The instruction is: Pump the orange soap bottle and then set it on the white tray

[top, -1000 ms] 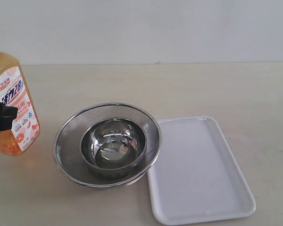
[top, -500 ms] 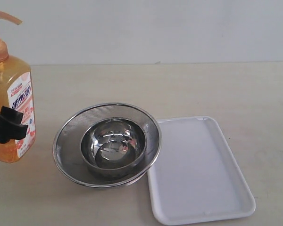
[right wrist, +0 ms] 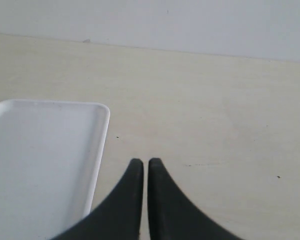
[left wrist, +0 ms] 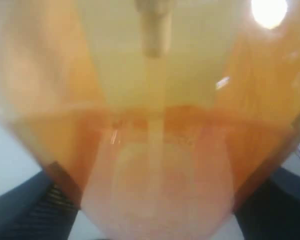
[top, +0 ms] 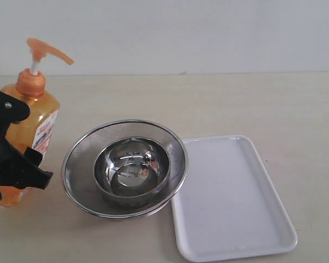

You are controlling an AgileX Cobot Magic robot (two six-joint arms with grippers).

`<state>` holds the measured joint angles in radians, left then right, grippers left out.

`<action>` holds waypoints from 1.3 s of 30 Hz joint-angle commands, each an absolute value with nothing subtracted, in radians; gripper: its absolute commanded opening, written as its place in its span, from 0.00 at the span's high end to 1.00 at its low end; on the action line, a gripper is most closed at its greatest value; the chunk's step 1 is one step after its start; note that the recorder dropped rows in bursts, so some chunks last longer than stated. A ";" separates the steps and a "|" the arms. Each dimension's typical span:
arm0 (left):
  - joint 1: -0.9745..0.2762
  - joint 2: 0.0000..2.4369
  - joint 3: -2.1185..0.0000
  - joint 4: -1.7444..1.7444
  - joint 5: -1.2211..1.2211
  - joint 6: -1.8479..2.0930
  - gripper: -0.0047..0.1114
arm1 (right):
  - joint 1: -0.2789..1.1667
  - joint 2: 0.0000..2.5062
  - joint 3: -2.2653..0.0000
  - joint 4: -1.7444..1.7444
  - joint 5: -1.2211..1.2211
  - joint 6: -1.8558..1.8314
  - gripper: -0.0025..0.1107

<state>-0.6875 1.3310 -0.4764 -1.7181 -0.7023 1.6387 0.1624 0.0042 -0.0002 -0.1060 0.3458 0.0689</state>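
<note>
The left gripper point(top: 23, 164) is clasping the orange soap bottle point(top: 37, 118) by its lower body, jaws spread to its width. The bottle is standing upright, long axis vertical, spout pointing toward the steel strainer point(top: 72, 164) just beside it, apart from the white tray point(top: 236, 208). The right gripper point(right wrist: 141, 165) is hovering closed and empty near the tray.

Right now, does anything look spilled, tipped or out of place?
No spill. The mesh strainer, with a steel bowl inside, overlaps the white tray's left edge. The orange soap bottle is roughly upright in the left gripper.
</note>
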 commanded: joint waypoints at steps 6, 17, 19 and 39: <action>-0.821 1.353 -0.482 -1.623 -0.864 1.572 0.92 | 0.159 0.000 0.000 -0.113 0.333 0.070 0.97; -0.850 1.353 -0.438 -1.577 -0.874 1.505 0.92 | 0.159 0.000 0.000 -0.113 0.333 0.070 0.97; -0.850 1.353 -0.422 -1.549 -0.862 1.475 0.92 | 0.159 0.000 0.000 -0.113 0.333 0.070 0.97; -0.850 1.353 -0.413 -1.428 -0.862 1.380 0.92 | 0.159 0.000 0.000 -0.155 0.316 0.039 0.97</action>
<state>-0.8445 1.3590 -0.4105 -1.4741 -0.8163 1.3902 0.1624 0.0042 -0.0002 -0.1100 0.3435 0.0673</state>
